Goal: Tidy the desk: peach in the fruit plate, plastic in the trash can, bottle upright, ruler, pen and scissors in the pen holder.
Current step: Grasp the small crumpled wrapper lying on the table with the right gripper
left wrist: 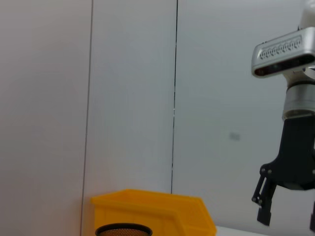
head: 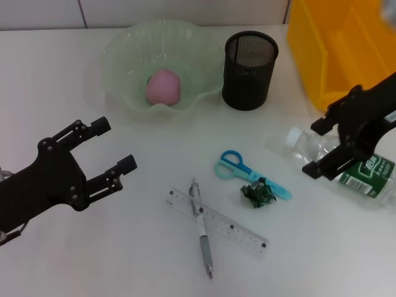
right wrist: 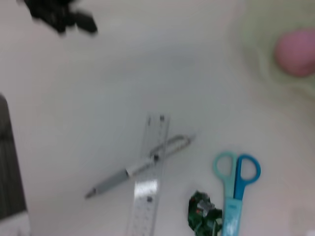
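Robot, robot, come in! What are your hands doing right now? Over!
Left end effector open, hovering over bare desk. Right end effector open above lying clear plastic bottle. Pink peach already in green glass plate. Nothing blocking.

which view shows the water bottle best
The head view: the bottle lies on its side on the table, cap and green label visible, with the open right gripper over it. Neither wrist view shows the bottle at all.

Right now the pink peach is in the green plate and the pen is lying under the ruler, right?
Yes. The peach is in the green plate, and the pen lies under the ruler, crossing it. The head view shows that.
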You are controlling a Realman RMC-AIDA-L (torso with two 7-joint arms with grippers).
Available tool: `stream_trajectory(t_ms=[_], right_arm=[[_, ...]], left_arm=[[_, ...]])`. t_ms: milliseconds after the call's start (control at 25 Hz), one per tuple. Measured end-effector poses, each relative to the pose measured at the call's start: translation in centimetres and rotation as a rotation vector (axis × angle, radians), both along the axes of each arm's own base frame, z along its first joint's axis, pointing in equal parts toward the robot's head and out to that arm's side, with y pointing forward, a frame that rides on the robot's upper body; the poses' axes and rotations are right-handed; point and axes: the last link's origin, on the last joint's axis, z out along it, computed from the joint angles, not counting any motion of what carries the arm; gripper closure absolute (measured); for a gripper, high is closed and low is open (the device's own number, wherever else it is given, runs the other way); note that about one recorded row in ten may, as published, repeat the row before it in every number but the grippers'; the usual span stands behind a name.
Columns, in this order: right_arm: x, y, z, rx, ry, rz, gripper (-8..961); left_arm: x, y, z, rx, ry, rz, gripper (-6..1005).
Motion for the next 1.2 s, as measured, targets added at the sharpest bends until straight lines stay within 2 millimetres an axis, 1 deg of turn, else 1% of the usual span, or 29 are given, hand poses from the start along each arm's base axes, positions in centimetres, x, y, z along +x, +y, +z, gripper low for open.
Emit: stream_trajectory(t_ms=[40, 80, 120, 160, 200, 240, 320, 360, 400, 440, 480, 520, 560, 600, 680, 720, 760, 800, 960, 1200], right_arm=[[-0.2, 0.0, -0.8, -0.005, -0.038, 0.01, 119], [-0.4, 0.1, -2.1, -0.001, -0.093, 0.022, 119], [-0.4, 0.1, -2.1, -0.001, -0.093, 0.022, 122], [-0.4, 0.1, -3.0, 0.011, -0.126, 0.032, 125], [-0.4, 0.1, -3.0, 0.011, -0.126, 0.032, 128], [-0.1, 0.2, -3.8, 0.011, -0.143, 0.036, 131], [0.0, 0.2, -4.2, 0.006, -0.146, 0.037, 138], [0.3, 0.2, -5.1, -0.009, -0.154, 0.038, 141], [0.3, 0.2, -5.1, -0.009, -0.154, 0.038, 144], [0.6, 0.2, -6.0, -0.016, -0.16, 0.041, 147], [0.8, 0.2, -6.5, -0.02, -0.164, 0.043, 150], [0.8, 0.2, -6.5, -0.02, -0.164, 0.043, 153], [1.1, 0.2, -7.3, -0.024, -0.17, 0.042, 156], [1.1, 0.2, -7.3, -0.024, -0.17, 0.042, 159], [1.5, 0.2, -8.4, -0.031, -0.178, 0.043, 166], [1.5, 0.2, -8.4, -0.031, -0.178, 0.043, 169], [1.6, 0.2, -9.0, -0.031, -0.183, 0.048, 172], [1.6, 0.2, -9.0, -0.031, -0.183, 0.048, 175], [1.7, 0.0, -10.1, -0.034, -0.192, 0.06, 188], [1.7, 0.0, -10.7, -0.037, -0.188, 0.062, 206]], left_arm=[[-0.1, 0.1, -0.1, 0.0, 0.003, 0.007, 205], [-0.1, 0.1, -0.1, 0.0, 0.004, 0.008, 205], [-0.1, 0.1, -0.1, 0.001, 0.006, 0.011, 205], [-0.1, 0.1, -0.1, 0.001, 0.006, 0.011, 205], [-0.1, 0.1, -0.1, 0.001, 0.006, 0.011, 205], [-0.2, 0.1, -0.1, 0.001, 0.008, 0.015, 205], [-0.2, 0.3, -0.2, 0.0, 0.014, 0.017, 204], [-0.2, 0.4, -0.2, -0.002, 0.015, 0.016, 204], [-0.2, 0.4, -0.2, -0.002, 0.015, 0.016, 204], [-0.1, 0.4, -0.3, -0.003, 0.015, 0.016, 204], [-0.1, 0.4, -0.3, -0.01, 0.012, 0.022, 204], [-0.1, 0.4, -0.3, -0.01, 0.012, 0.022, 204], [-0.1, 0.4, -0.3, -0.014, 0.009, 0.027, 204], [-0.1, 0.4, -0.3, -0.019, 0.006, 0.031, 204], [-0.2, 0.4, -0.3, -0.02, 0.005, 0.033, 204], [-0.2, 0.4, -0.3, -0.02, 0.005, 0.033, 204], [-0.2, 0.4, -0.3, -0.022, 0.003, 0.035, 204], [-0.2, 0.4, -0.3, -0.022, 0.003, 0.035, 204], [-0.2, 0.4, -0.3, -0.027, -0.001, 0.039, 205], [-0.2, 0.5, -0.2, -0.027, 0.001, 0.039, 205]])
